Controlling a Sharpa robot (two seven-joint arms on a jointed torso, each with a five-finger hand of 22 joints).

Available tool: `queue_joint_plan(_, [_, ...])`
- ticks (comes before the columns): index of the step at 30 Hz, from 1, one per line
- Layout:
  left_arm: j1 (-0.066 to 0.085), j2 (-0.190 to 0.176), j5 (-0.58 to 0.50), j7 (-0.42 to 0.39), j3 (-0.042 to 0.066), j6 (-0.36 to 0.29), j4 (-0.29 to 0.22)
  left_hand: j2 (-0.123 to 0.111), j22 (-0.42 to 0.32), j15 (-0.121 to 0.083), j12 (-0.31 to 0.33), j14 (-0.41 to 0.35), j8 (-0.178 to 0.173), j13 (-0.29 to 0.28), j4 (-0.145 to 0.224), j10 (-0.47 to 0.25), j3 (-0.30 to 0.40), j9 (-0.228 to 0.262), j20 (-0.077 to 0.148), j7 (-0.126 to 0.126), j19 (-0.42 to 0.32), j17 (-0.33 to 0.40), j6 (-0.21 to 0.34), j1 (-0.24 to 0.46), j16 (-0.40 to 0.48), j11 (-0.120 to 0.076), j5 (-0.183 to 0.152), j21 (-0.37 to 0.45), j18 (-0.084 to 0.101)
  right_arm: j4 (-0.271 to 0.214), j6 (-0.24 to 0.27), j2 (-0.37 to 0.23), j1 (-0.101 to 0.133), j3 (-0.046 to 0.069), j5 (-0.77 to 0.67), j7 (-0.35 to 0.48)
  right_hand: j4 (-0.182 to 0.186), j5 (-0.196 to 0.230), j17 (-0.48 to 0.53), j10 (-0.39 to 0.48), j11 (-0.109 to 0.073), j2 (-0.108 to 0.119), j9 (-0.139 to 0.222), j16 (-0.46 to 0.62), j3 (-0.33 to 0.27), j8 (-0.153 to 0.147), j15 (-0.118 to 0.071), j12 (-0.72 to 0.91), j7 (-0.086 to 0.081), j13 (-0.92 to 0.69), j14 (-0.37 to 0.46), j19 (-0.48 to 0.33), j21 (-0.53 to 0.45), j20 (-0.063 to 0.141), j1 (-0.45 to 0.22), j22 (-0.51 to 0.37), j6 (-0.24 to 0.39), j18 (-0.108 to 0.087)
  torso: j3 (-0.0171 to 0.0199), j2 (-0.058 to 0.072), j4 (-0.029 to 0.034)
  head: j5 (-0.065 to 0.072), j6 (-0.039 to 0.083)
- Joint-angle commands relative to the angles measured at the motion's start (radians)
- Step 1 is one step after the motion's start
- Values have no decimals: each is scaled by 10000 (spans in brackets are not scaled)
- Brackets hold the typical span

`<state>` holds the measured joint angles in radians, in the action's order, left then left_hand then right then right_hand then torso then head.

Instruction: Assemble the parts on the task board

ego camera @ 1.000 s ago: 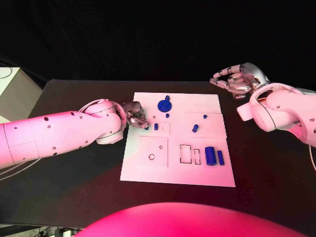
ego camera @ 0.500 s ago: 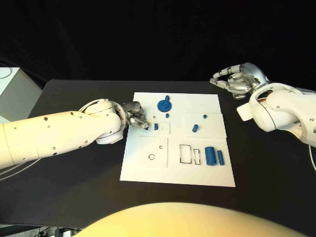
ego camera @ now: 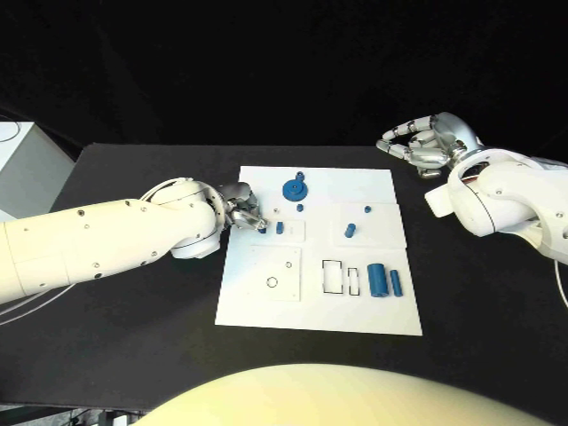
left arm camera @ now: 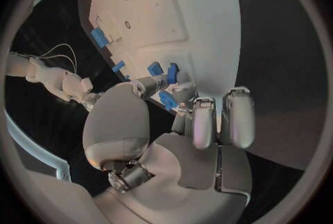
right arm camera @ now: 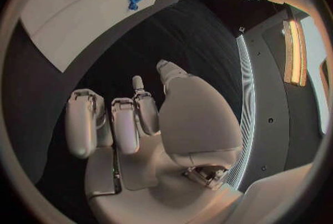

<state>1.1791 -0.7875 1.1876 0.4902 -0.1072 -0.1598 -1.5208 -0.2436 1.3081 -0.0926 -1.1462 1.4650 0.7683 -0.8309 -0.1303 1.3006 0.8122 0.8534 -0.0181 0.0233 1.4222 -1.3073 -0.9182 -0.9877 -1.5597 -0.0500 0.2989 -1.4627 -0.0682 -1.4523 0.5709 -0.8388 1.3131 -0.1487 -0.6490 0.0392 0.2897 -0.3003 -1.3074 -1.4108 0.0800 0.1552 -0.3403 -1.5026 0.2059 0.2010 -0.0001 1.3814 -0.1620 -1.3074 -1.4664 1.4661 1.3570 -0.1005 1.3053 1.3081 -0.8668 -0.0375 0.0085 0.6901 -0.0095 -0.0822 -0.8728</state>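
The white task board (ego camera: 320,306) lies mid-table. My left hand (ego camera: 242,211) is at its left edge and pinches a small blue part (left arm camera: 166,100) between thumb and fingertips, just over a square recess where another small blue piece (ego camera: 279,227) stands. A blue gear-like disc (ego camera: 295,188) sits near the far edge, with a tiny peg (ego camera: 301,208) below it. Two blue cylinders (ego camera: 384,280) lie at the right beside two rectangular slots (ego camera: 343,278). Off the board's far right corner, my right hand (ego camera: 425,146) hangs above the table with fingers curled in on nothing.
A short blue piece (ego camera: 351,231) and a tiny one (ego camera: 367,209) lie on the board's right half. A round hole (ego camera: 272,282) marks the near-left panel. A white box (ego camera: 5,169) stands at the table's left edge.
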Motion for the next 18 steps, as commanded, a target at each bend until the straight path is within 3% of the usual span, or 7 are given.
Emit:
queue_joint_plan(1, [-48, 26, -190, 138, -38, 341, 3, 15, 429, -76, 31, 974, -32, 4, -38, -37, -114, -42, 29, -78, -15, -2350, -94, 129, 51, 0, 39, 70, 137, -16, -134, -3, -5, 2, -39, 101, -24, -42, -1024, 72, -25, 31, -13, 24, 62, 69, 1, -64, -11, -904, -638, 181, -33, -13, -94, 1252, 73, -124, 3, 1, -3, 11, 2])
queue_joint_plan(12, [-48, 39, -217, 142, -38, 350, 19, -20, 429, -78, 19, 974, -46, -6, -257, -51, -484, -77, 34, -79, -12, -2350, -126, 218, 51, -2, 48, 78, 137, -5, -158, 2, -5, 2, -59, 95, -19, -40, -1026, 69, -25, 37, -13, 26, 70, 75, 1, -61, -10, -903, -638, 181, -41, -11, -116, 1248, 77, -125, -4, 1, 5, 23, 2])
queue_joint_plan(18, [-47, 44, -234, 151, -38, 329, 39, 25, 430, -75, 13, 971, -63, -4, -560, -68, -953, -117, 34, -71, -9, -2340, -159, 282, 57, 6, 63, 86, 137, -5, -158, 4, -5, 2, -65, 97, -19, -40, -1026, 69, -25, 37, -13, 26, 70, 75, 1, -61, -10, -903, -638, 181, -41, -11, -116, 1248, 77, -125, -7, -4, 1, 19, 2])
